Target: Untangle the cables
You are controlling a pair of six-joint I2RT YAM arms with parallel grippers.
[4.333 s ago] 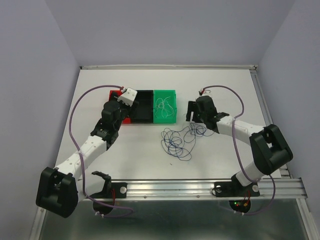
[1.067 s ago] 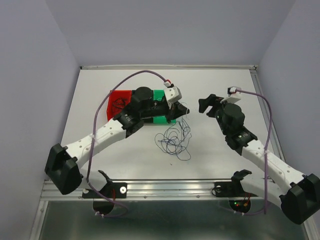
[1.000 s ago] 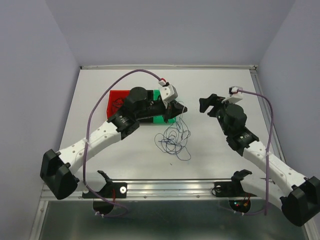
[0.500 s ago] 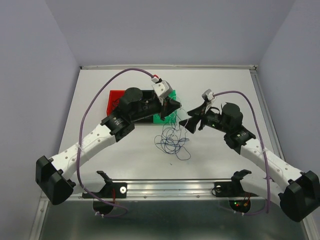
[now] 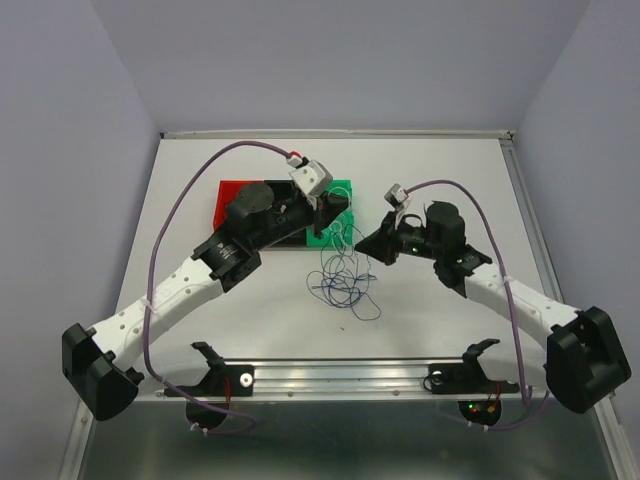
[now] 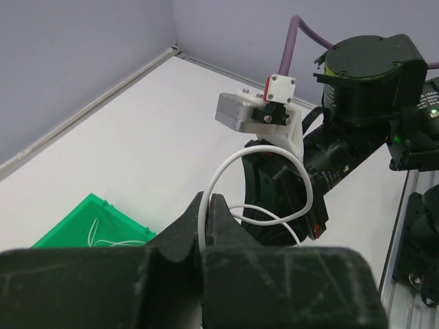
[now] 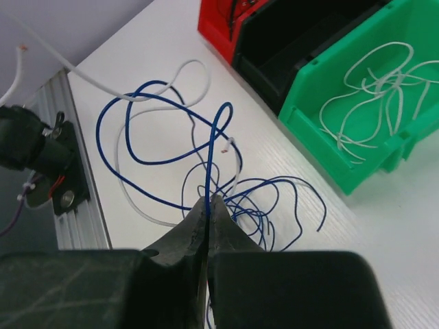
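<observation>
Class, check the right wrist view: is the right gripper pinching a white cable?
No, the right gripper is shut on a dark blue cable.

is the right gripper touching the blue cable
Touching. The right wrist view shows the right gripper shut on the blue cable, which runs straight down into its closed tip with no gap.

Both arms reach forward and inward, the grippers near each other. Left gripper (image 6: 206, 205) — jaws pinched on a white cable (image 6: 236, 153); right gripper (image 7: 208, 205) — pinched on a blue cable (image 7: 211, 154).
</observation>
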